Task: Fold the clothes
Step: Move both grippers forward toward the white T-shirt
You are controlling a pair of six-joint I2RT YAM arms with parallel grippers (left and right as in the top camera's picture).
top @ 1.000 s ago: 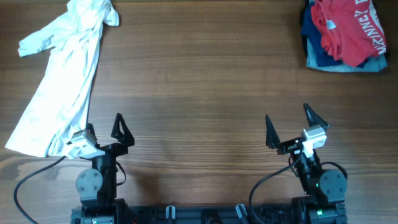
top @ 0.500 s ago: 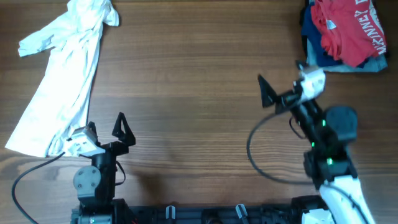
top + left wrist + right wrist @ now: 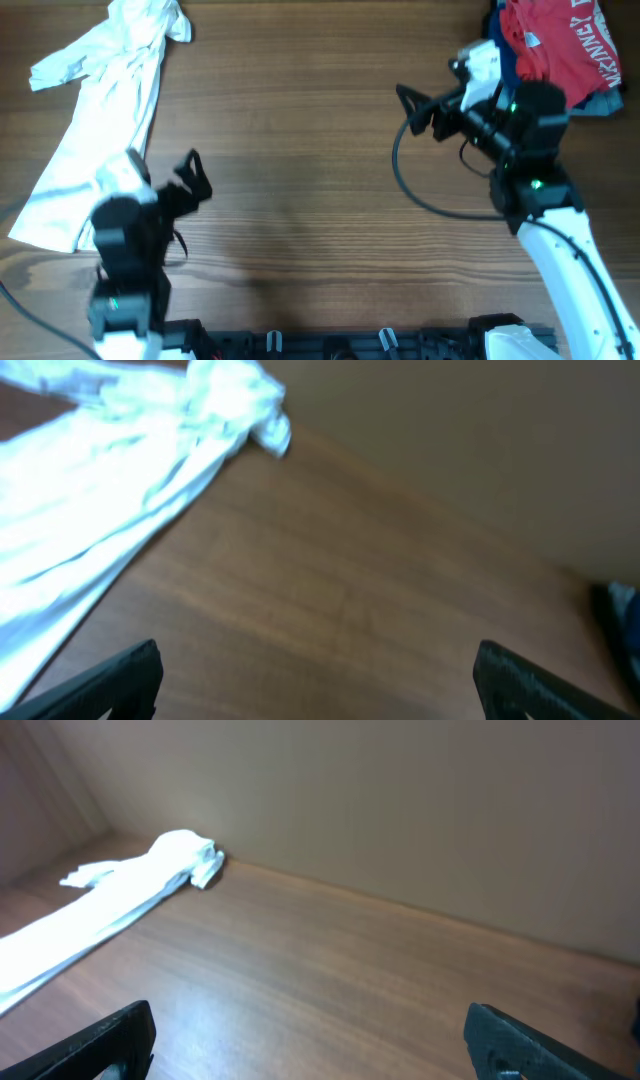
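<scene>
The clothes are a white T-shirt (image 3: 100, 120) that lies crumpled in a long strip along the table's left side; no lettering shows. My left gripper (image 3: 165, 170) is open just right of the shirt's near end, with nothing between its fingers. In the left wrist view the T-shirt (image 3: 100, 480) lies ahead and to the left of the open left gripper (image 3: 320, 675). My right gripper (image 3: 435, 82) is open over bare wood at the far right, facing left. The right wrist view shows the T-shirt (image 3: 130, 885) far off beyond the open right gripper (image 3: 310, 1035).
A red garment with white lettering (image 3: 555, 50) lies on a pile of blue folded garments (image 3: 510, 90) in the far right corner, close behind my right arm. A brown wall rises behind the table's far edge (image 3: 400, 910).
My right arm has lifted from its rest near the front edge and swung to the far right, beside the pile. The left arm has also risen and moved forward. Both grippers stay open.
</scene>
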